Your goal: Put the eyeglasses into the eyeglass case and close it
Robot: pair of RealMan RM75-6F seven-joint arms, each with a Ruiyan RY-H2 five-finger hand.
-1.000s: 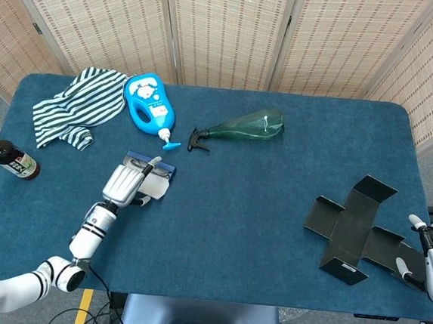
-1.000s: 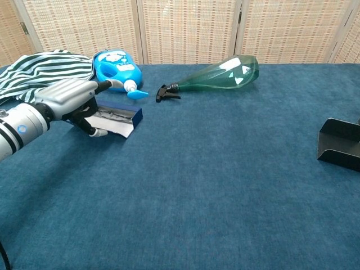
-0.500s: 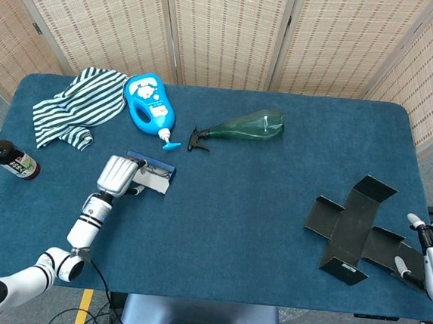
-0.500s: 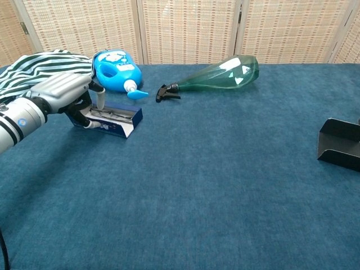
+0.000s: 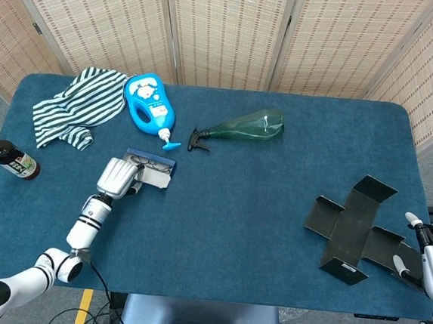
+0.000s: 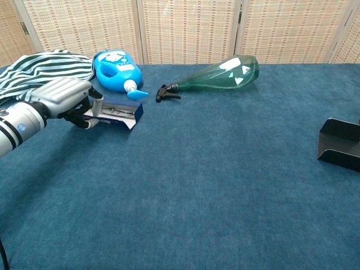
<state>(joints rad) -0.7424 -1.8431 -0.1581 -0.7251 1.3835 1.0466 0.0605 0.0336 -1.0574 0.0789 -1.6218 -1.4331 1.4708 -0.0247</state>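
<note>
The eyeglass case (image 5: 153, 170) is a small blue box with a white flap, lying left of the table's middle; in the chest view the eyeglass case (image 6: 119, 114) shows the dark eyeglasses (image 6: 114, 111) lying inside it. The flap is open at the case's front. My left hand (image 5: 119, 176) grips the case's left end. In the chest view the left hand (image 6: 63, 97) has its fingers over the top of that end and its thumb low at the front. My right hand (image 5: 430, 255) lies at the table's right edge, fingers apart, holding nothing.
A striped cloth (image 5: 77, 104) and a blue bottle (image 5: 150, 105) lie behind the case. A green spray bottle (image 5: 241, 125) lies at the back middle. A brown bottle (image 5: 8, 158) rests at the left edge. A flat unfolded black box (image 5: 356, 228) lies beside my right hand.
The white flap is still open at the case's front. My left hand shifted left onto the case's end. The right hand stayed put.
</note>
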